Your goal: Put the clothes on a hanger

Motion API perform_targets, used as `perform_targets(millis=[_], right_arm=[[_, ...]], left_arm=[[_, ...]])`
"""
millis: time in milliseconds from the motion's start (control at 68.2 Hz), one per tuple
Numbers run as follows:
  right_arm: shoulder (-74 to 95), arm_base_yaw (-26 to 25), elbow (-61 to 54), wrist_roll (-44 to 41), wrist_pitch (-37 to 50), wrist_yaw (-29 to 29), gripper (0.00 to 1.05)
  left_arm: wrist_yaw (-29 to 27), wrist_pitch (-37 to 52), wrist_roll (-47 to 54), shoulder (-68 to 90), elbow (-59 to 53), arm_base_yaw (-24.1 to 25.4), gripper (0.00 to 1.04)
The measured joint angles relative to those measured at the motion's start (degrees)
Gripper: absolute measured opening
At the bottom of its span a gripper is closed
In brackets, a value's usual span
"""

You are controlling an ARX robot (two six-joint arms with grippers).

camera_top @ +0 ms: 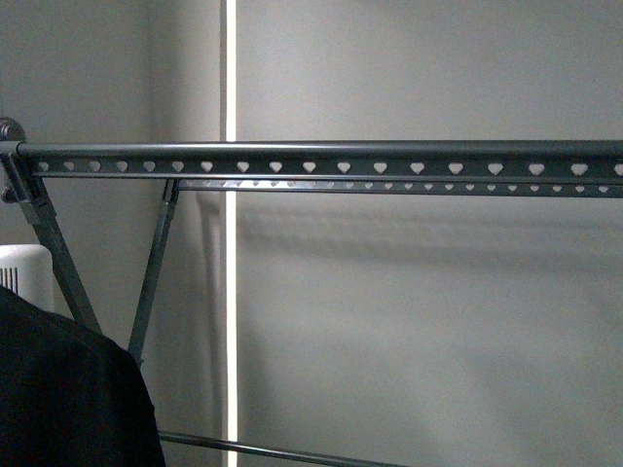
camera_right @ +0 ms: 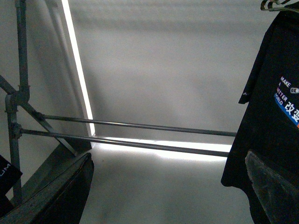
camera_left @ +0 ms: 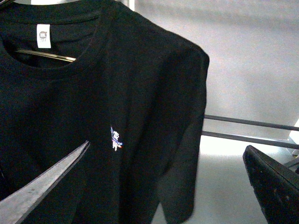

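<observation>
Not done yet: T-shirt [camera_left: 117, 93] on a wire hanger [camera_left: 46, 55] but not yet hung on the top rail of the rack [camera_top: 321, 156], left gripper [camera_left: 167, 154] and right gripper [camera_right: 169, 157] both spread apart, empty, hanging it there still remaining.

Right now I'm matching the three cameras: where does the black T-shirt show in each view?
Front view: T-shirt in the lower left corner, only dark cloth showing.
Left wrist view: T-shirt fills most of the picture, collar in view.
Right wrist view: T-shirt along the picture's right edge, MAKE lettering showing.
Shared landmark: the drying rack, its grey rails in all three.
</observation>
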Motion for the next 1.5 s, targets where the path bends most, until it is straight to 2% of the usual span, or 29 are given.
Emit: perform_targets(millis=[293,323,337,381,411,440,499,543,689,821,924,1070,1437,1466,1496], right_arm=[[0.0,0.0,0.0,0.0,0.0,0.0,0.97],[0.0,0.0,0.0,0.0,0.0,0.0,0.97],[0.0,0.0,0.0,0.0,0.0,0.0,0.97],[0.0,0.0,0.0,0.0,0.0,0.0,0.97],[0.0,0.0,0.0,0.0,0.0,-0.2,0.97],[0.0,0.0,0.0,0.0,0.0,-0.1,0.97],[0.0,0.0,0.0,0.0,0.0,-0.1,0.97],[0.0,0.0,0.0,0.0,0.0,-0.1,0.97],[0.0,0.0,0.0,0.0,0.0,-0.1,0.97],[0.0,0.0,0.0,0.0,0.0,-0.1,0.97],[0.0,0.0,0.0,0.0,0.0,-0.1,0.97],[0.0,0.0,0.0,0.0,0.0,-0.1,0.97],[0.0,0.0,0.0,0.0,0.0,-0.1,0.97],[0.0,0.0,0.0,0.0,0.0,-0.1,0.97],[0.0,0.0,0.0,0.0,0.0,-0.1,0.97]], left_arm=[[0.0,0.0,0.0,0.0,0.0,0.0,0.98],[2.9,-0.5,0.5,0.6,0.1,0.8,0.98],[6.6,-1.0,1.3,1.3,0.4,1.7,0.98],[12.8,-0.4,1.5,4.9,1.2,2.6,0.98],[15.1,1.3,0.9,8.5,2.1,2.3,0.98],[15.1,3.7,-0.8,12.6,3.5,1.7,0.98],[12.0,8.2,-4.4,20.1,7.1,0.3,0.98],[6.7,11.7,-8.6,28.1,12.0,-1.0,0.98],[-7.4,12.8,-24.2,50.0,27.5,-6.1,0.98],[-15.8,15.2,-33.7,64.7,37.6,-9.4,0.98],[-19.1,14.8,-37.8,73.4,45.2,-10.1,0.98],[-21.0,13.1,-41.4,82.0,54.1,-9.0,0.98],[-21.2,13.6,-42.9,92.2,63.3,-6.3,0.98],[-21.5,13.7,-42.9,93.6,64.4,-6.2,0.97],[-22.0,13.3,-42.9,94.9,65.6,-6.1,0.9]])
